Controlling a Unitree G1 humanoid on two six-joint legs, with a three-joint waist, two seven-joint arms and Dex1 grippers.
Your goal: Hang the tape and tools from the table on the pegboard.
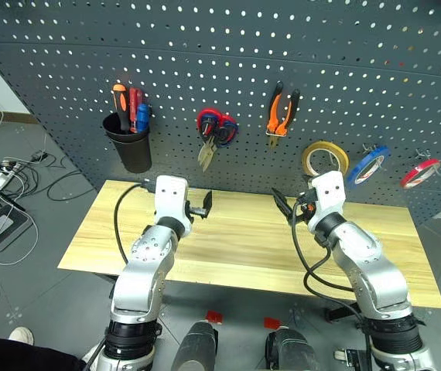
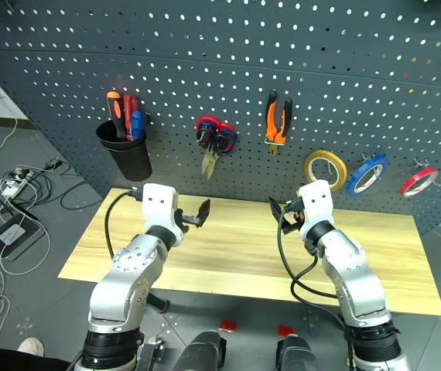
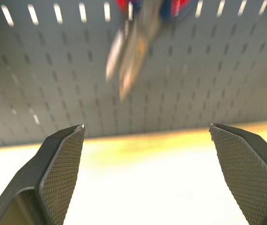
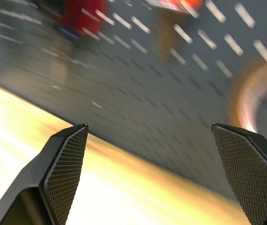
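Observation:
The yellow-tan tape (image 1: pixel 325 158) hangs on the dark grey pegboard (image 1: pixel 205 46), and the orange-handled pliers (image 1: pixel 282 112) hang left of it. The orange-and-black screwdriver (image 1: pixel 118 99) stands in a black cup (image 1: pixel 130 147) on the board. My left gripper (image 1: pixel 203 205) is open and empty, held level over the back of the wooden table (image 1: pixel 244 243). My right gripper (image 1: pixel 282 205) is also open and empty, just below and left of the tape. The tape shows as a blurred ring (image 4: pixel 257 93) past the right fingers.
Red-and-blue-handled scissors (image 1: pixel 215 127) hang on the board between the cup and the pliers, with their blades (image 3: pixel 126 61) showing above my left fingers. Blue tape (image 1: pixel 367 165) and red tape (image 1: pixel 420 171) hang at the right. Cables (image 1: pixel 4 193) lie on the floor at the left.

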